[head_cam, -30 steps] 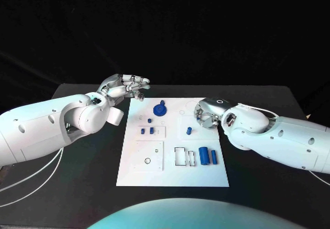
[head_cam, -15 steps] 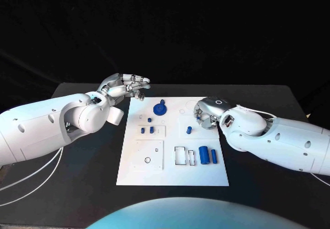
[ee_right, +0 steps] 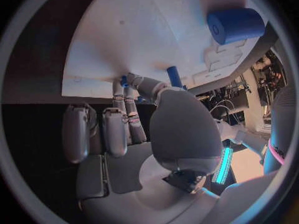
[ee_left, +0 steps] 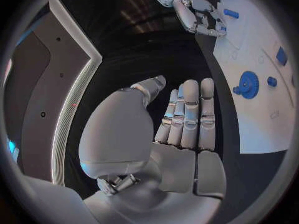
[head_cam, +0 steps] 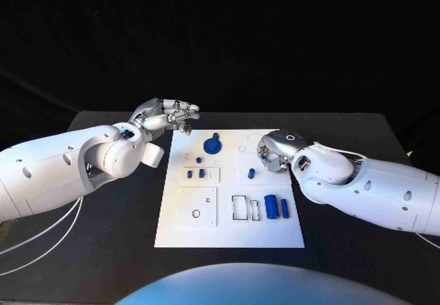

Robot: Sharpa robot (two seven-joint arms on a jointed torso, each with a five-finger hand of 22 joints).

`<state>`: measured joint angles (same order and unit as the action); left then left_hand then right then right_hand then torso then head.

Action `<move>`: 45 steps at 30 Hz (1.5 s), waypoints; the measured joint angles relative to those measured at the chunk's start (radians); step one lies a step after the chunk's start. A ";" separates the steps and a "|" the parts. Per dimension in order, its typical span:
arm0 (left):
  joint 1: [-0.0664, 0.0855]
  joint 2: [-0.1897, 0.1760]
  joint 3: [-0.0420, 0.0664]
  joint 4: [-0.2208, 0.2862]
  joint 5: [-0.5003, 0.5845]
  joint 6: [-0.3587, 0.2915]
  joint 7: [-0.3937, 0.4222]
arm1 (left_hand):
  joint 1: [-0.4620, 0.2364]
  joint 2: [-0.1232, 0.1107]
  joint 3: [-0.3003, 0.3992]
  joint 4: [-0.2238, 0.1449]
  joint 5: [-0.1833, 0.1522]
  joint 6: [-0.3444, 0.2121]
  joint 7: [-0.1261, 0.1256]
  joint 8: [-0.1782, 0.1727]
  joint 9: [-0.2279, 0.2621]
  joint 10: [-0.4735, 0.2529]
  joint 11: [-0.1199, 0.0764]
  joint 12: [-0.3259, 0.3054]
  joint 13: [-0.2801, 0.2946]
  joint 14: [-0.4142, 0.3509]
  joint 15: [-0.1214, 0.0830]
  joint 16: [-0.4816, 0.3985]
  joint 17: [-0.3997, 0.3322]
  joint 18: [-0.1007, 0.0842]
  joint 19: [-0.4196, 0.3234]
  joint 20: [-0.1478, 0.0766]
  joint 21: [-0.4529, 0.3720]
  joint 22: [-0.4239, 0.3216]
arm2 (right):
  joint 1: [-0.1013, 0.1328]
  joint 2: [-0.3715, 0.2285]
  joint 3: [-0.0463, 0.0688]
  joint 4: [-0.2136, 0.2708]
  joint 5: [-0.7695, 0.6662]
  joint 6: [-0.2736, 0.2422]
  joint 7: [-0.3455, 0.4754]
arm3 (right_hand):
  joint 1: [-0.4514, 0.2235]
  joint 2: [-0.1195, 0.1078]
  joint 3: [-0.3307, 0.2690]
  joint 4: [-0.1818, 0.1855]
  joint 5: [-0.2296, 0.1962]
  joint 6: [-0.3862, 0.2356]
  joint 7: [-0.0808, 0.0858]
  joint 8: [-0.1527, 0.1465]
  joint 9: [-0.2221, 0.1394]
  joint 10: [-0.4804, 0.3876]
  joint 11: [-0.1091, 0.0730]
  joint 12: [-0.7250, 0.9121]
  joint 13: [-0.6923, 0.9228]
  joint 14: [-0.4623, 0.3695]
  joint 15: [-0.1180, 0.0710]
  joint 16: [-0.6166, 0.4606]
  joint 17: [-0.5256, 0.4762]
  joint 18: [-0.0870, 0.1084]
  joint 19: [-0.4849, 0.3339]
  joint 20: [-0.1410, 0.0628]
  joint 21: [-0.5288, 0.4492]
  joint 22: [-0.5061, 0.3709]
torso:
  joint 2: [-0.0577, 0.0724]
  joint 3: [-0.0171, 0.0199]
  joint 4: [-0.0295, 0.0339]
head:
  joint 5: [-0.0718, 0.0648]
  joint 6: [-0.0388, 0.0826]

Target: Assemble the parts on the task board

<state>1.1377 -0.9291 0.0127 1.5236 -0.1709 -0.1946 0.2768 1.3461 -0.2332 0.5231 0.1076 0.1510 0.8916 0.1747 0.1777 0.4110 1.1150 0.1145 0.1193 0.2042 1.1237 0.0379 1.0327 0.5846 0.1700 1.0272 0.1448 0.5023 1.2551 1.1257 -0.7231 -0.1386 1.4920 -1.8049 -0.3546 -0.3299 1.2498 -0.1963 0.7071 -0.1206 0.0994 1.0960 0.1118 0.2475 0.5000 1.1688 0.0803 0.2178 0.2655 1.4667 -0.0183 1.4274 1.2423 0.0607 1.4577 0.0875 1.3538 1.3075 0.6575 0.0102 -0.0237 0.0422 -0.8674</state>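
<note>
Mostly unassembled, by my reading. Task board [head_cam: 229, 235] lies mid-worktop; a gear [head_cam: 213, 147] sits near its far end, two small pegs [head_cam: 195, 173] and a lone peg [head_cam: 251, 172] mid-board, two cylinders [head_cam: 276, 206] lying loose beside empty slots. Left hand [head_cam: 168, 114] hovers off the far-left corner, fingers straight, holding nothing. Right hand [head_cam: 273, 155] is over the right edge; whether its fingers pinch a peg, cannot tell.

A black table [head_cam: 110, 254] stands against a dark, unlit backdrop — nothing but blackness behind; its surface matte.
</note>
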 measured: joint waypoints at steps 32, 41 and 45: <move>0.000 0.002 0.000 -0.009 -0.008 0.000 -0.005 | 0.000 0.000 0.004 -0.004 0.000 -0.004 0.004 0.004 0.002 0.000 0.000 0.005 0.000 0.000 0.000 0.000 -0.002 0.000 0.000 0.000 0.000 -0.002 | 0.032 -0.095 0.015 0.144 0.031 -0.067 -0.008 | 0.012 0.012 0.005 -0.005 0.000 0.005 0.002 0.004 0.005 0.008 0.008 0.000 0.014 0.000 0.000 0.000 0.000 0.000 0.003 -0.003 0.019 0.000 | 0.000 0.0000 -0.0006 | 0.002 0.005; 0.000 0.011 0.000 -0.013 -0.008 0.000 -0.005 | 0.000 0.000 0.004 -0.004 0.000 -0.004 0.004 0.007 0.002 0.000 0.000 0.005 0.000 0.000 0.000 0.000 -0.002 0.000 0.000 0.000 0.000 -0.002 | 0.034 -0.076 0.020 0.261 0.060 -0.083 0.000 | 0.012 0.012 0.005 -0.005 0.005 0.005 0.002 0.004 0.005 0.008 0.008 -0.002 0.014 0.000 0.000 0.000 0.000 0.000 0.003 -0.003 0.019 0.000 | -0.001 0.0007 -0.0011 | 0.018 0.006; 0.000 0.018 0.000 -0.017 -0.008 0.000 -0.005 | 0.000 0.000 0.004 -0.004 0.000 -0.004 0.004 0.007 0.002 0.000 0.000 0.005 0.000 0.000 0.000 0.000 -0.002 0.000 0.000 0.000 0.000 -0.002 | 0.026 -0.042 0.020 0.280 0.067 -0.087 0.006 | 0.012 0.012 0.005 -0.005 0.005 0.005 0.002 0.004 0.006 0.008 0.008 -0.002 0.014 0.000 0.000 0.000 -0.001 0.000 0.003 -0.003 0.019 0.000 | -0.002 -0.0001 0.0001 | 0.030 0.006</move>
<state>1.1376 -0.9115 0.0127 1.5066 -0.1789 -0.1944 0.2719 1.3461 -0.2332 0.5272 0.1034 0.1510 0.8881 0.1783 0.1852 0.4129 1.1150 0.1145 0.1238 0.2042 1.1237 0.0379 1.0327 0.5828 0.1698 1.0273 0.1448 0.5023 1.2532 1.1519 -0.7651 -0.1185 1.7721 -1.7377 -0.4413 -0.3242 1.2613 -0.1846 0.7118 -0.1255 0.1045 1.1011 0.1137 0.2514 0.5059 1.1766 0.0880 0.2153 0.2792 1.4666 -0.0181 1.4273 1.2410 0.0608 1.4609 0.0841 1.3727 1.3078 0.6559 0.0101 -0.0236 0.0726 -0.8611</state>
